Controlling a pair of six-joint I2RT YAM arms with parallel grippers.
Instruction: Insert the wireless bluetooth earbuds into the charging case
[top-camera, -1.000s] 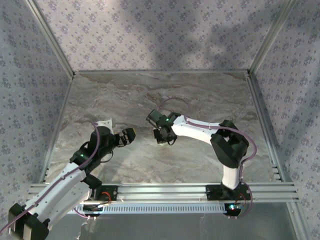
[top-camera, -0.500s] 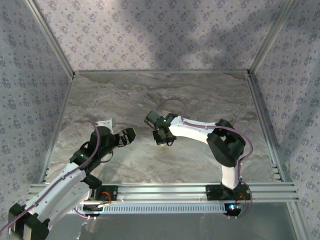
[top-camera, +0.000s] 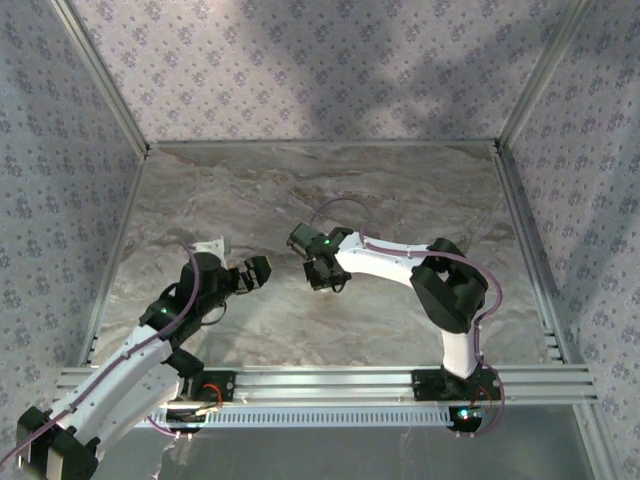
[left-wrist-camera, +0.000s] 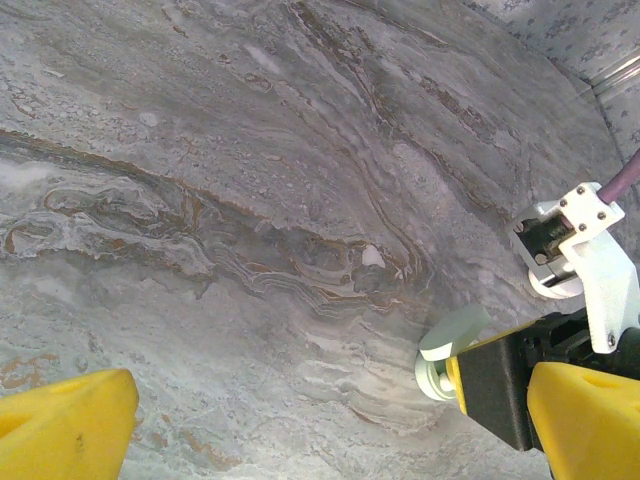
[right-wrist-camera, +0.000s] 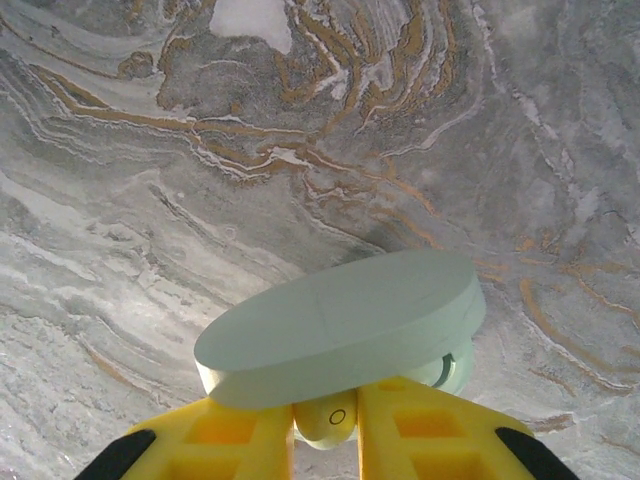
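Note:
The charging case (right-wrist-camera: 340, 325) is a pale white oval. It stands on the marble table with its lid raised, right in front of my right gripper (right-wrist-camera: 325, 435). That gripper's yellow fingers (right-wrist-camera: 240, 445) are shut on one small white earbud (right-wrist-camera: 325, 412), held just under the lid's near edge at the case's opening. From the left wrist view, the case (left-wrist-camera: 450, 350) peeks out beside the right gripper's black and yellow finger (left-wrist-camera: 500, 390). My left gripper (left-wrist-camera: 330, 430) is wide open over bare table a short way left of the case. From above, the left gripper (top-camera: 260, 272) faces the right gripper (top-camera: 325, 275).
The marble tabletop (top-camera: 330, 190) is fenced by aluminium rails (top-camera: 520, 210) and patterned walls (top-camera: 320, 70) on three sides. The right arm's bent elbow (top-camera: 450, 285) rises at the right, and a purple cable loops above its wrist.
The right arm's elbow has shifted slightly left. The left arm has stayed still.

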